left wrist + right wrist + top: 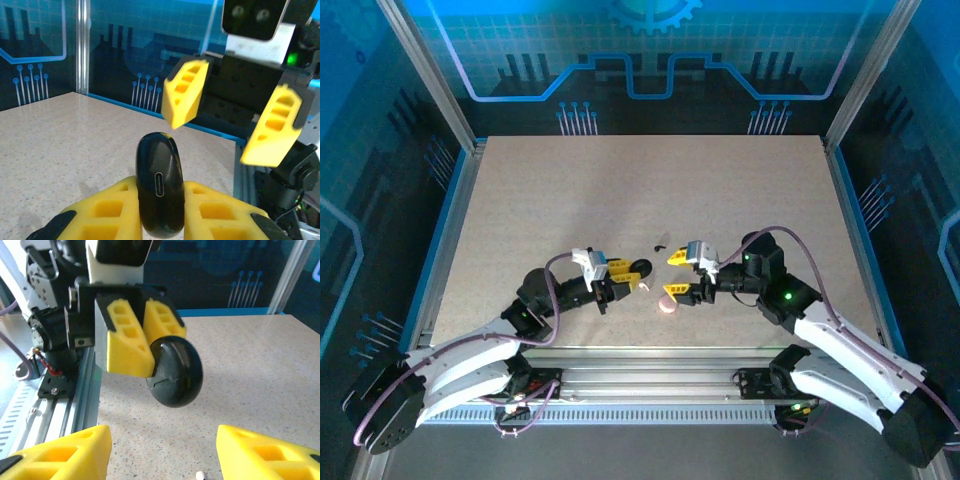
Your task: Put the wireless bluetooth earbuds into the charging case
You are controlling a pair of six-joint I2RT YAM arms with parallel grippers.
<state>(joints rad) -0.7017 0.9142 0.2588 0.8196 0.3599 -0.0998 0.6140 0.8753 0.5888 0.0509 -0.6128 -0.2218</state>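
Left jaws: clamped on black charging case (160, 185). Right jaws: parted, at 3 o'clock of it. Pink case (667, 303): on tabletop (620, 190), at 5 o'clock of it.

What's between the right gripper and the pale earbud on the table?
Nothing visible. The pale earbud lies on bare table well below the right gripper's spread fingers; the black case, clamped in the left gripper, hangs nearer.

Black case (177, 372): partly hidden by left pincer (151, 347). White speck (200, 474): cropped at bottom edge, possibly an earbud. Dark bits (661, 246): too small to identify.
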